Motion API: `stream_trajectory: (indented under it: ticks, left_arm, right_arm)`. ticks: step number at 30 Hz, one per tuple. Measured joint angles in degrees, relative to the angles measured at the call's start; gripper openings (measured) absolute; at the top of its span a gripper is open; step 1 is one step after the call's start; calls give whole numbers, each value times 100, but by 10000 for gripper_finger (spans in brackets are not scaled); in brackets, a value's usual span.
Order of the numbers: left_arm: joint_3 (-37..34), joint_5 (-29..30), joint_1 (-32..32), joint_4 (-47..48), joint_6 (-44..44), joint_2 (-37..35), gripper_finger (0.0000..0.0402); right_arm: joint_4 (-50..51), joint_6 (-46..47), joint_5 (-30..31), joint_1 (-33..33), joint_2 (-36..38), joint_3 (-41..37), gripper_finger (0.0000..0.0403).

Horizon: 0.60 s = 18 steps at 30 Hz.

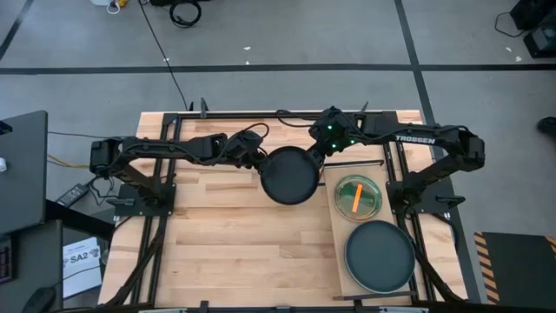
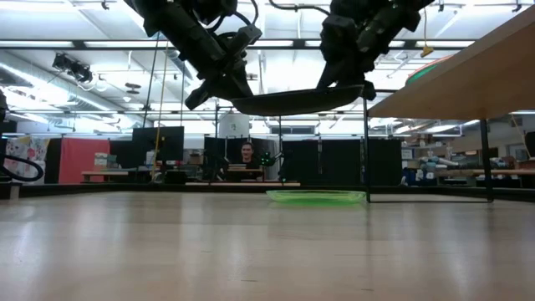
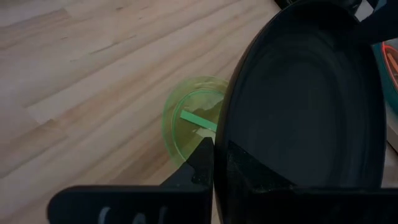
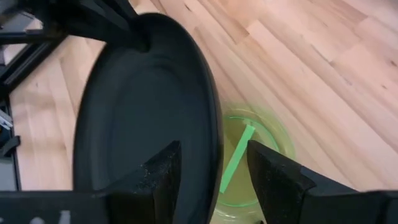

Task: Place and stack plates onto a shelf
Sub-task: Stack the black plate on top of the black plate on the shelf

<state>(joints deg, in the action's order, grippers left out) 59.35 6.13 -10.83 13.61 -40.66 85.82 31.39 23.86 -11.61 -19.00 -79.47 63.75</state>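
A large black plate hangs in the air over the middle of the table, with my left gripper shut on it from the left. My right gripper is open at the plate's far right; its fingers stand one on each side of the rim. Under the black plate a translucent lime green plate lies flat on the tabletop. It also shows in both wrist views. The shelf is the narrow board at the right, raised on thin legs. My left gripper pinches the black plate's rim on its left side between its two fingers, one on each face. The fingers slant down from the table's left. The plate is lifted clear and nearly level above the lime green plate. My right gripper straddles the rim; whether it touches, I cannot tell.
On the shelf a small translucent green plate with an orange strip lies at the far end. A large dark plate with a pale rim lies at the near end. The bare wooden tabletop spreads left and near. A person sits in the room behind.
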Motion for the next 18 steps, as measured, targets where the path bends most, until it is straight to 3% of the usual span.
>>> stream_trajectory:
  ticks: [18]
  left_arm:
    - [0,2,2,-1,-8,2,20]
  right_arm:
    - [-38,-1,-6,1,-109,0,56]
